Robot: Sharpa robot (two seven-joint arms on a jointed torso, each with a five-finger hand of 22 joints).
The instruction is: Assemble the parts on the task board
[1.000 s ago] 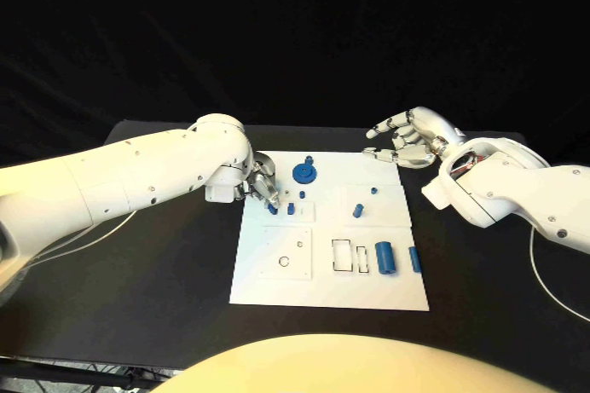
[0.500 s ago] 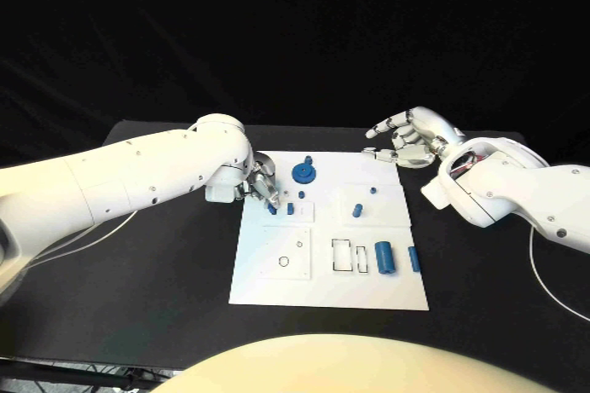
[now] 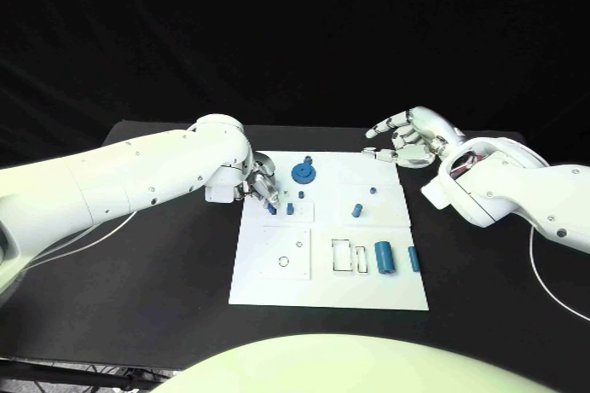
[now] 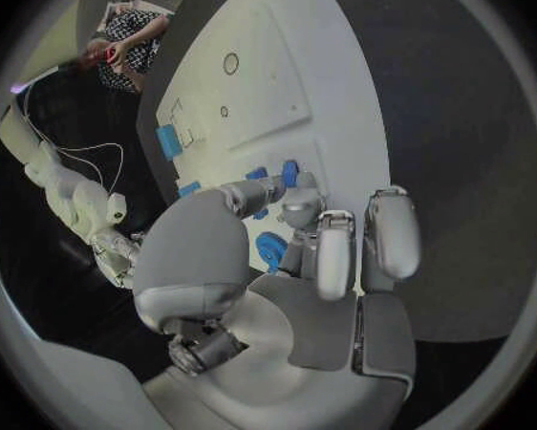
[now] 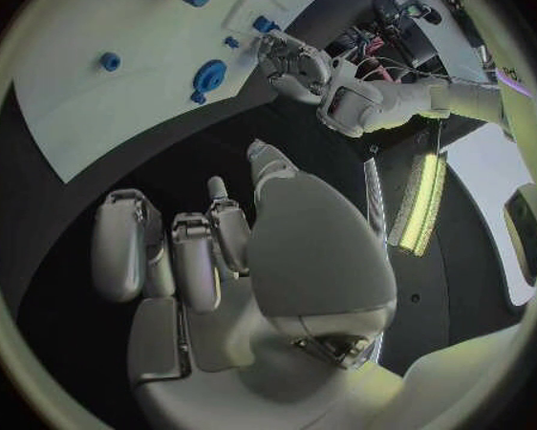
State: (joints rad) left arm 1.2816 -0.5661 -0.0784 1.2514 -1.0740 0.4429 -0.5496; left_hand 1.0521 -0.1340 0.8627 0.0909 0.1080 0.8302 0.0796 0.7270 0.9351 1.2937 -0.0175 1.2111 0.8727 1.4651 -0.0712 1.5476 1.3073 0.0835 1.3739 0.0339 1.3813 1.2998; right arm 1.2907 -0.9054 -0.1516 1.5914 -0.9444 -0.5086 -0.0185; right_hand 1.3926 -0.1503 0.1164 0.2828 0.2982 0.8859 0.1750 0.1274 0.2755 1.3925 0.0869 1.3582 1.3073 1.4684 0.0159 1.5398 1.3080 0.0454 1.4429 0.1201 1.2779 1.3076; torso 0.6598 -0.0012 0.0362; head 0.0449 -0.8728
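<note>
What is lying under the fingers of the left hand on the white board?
Under the left hand a small blue part shows at the fingertips, on the task board near its left edge. Another blue peg stands just beside it. Whether the fingers hold the part is covered from sight.

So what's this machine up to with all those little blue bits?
It is fitting small blue parts onto a white task board on a black table. The left hand is down at the board's far-left part, its fingers around a small blue piece beside a blue peg. The right hand hovers off the board's far corner, holding nothing. A blue gear and a blue cylinder lie elsewhere on the board.
</note>
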